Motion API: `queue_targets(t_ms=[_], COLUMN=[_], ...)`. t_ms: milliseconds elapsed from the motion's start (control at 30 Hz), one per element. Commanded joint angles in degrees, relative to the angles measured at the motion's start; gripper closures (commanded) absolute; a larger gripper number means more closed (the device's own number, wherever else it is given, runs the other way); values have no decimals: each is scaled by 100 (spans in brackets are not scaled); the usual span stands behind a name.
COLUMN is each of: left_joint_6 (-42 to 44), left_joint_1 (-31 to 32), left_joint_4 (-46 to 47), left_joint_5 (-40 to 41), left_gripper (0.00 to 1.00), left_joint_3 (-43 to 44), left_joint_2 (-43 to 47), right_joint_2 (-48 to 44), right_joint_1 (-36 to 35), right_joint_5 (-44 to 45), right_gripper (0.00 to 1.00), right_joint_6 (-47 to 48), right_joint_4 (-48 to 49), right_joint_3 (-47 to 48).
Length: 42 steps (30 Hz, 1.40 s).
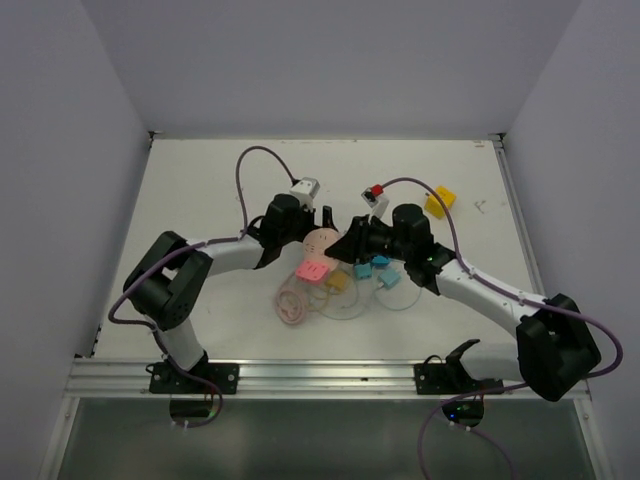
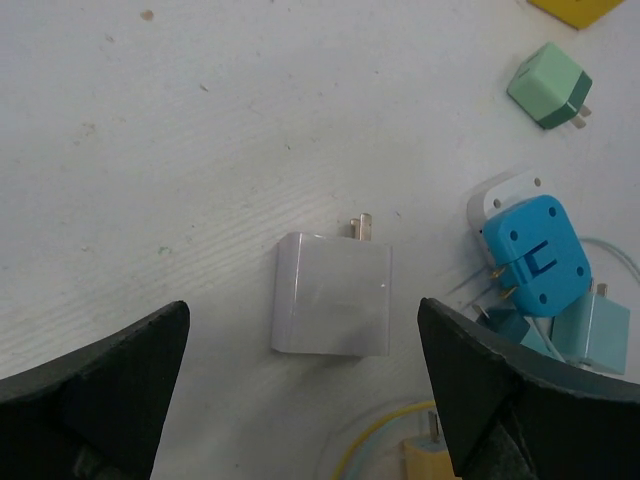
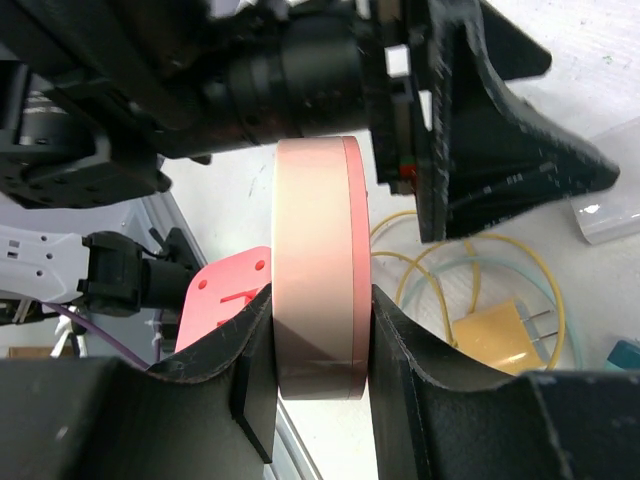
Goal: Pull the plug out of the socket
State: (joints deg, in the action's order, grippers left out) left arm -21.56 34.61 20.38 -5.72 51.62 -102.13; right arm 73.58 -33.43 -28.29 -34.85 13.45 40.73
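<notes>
1. Two arms met over the middle of the table (image 1: 200, 190) in the top view. The right gripper (image 1: 343, 243) was at a round pink socket (image 1: 322, 243), and a coral plug (image 1: 313, 270) sat just near of it. The left gripper (image 1: 326, 217) hung just beyond them. Coiled cables (image 1: 345, 300) crowded the near side.
2. Left wrist: its fingers (image 2: 100, 390) stood wide apart, holding nothing, over a white charger (image 2: 332, 295) lying flat. A blue adapter (image 2: 537, 255) lay to the right, with a green plug (image 2: 550, 85) farther off.
3. Right wrist: the fingers (image 3: 250, 350) were clamped on the pink socket, and the coral plug showed behind it on the left. I could not tell whether the plug was seated. I judged the socket braced and the plug not yet gripped. The left gripper needed to reach the plug, close on it and pull straight away. The loose chargers and cables nearby risked snagging.
</notes>
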Motion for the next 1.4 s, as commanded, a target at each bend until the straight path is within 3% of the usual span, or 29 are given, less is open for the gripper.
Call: queue_targets(t_ms=[0, 233, 467, 800, 1100, 1367], left_joint_6=[-85, -322, -585, -2586, -4767, -5376], left_joint_1=[-42, -559, -903, -903, -447, 37], left_joint_4=[152, -394, -1843, -4146, -3947, -3085], left_joint_5=[675, 932, 1248, 1231, 931, 1151], left_gripper=[0, 1, 0, 1, 7, 15], left_joint_3=[6, -20, 50, -28, -652, -829], left_joint_2=[623, 1493, 2450, 3646, 4350, 4114], right_joint_2=[-344, -415, -406, -292, -72, 156], right_joint_1=[-23, -23, -32, -32, -172, -383], right_joint_5=[-115, 43, 298, 1149, 2037, 2601], right_gripper=[100, 100, 100, 100, 100, 100], right_joint_6=[127, 145, 172, 84, -303, -724], right_joint_4=[141, 8, -106, 218, 878, 1379], right_joint_3=[23, 40, 75, 216, 163, 76])
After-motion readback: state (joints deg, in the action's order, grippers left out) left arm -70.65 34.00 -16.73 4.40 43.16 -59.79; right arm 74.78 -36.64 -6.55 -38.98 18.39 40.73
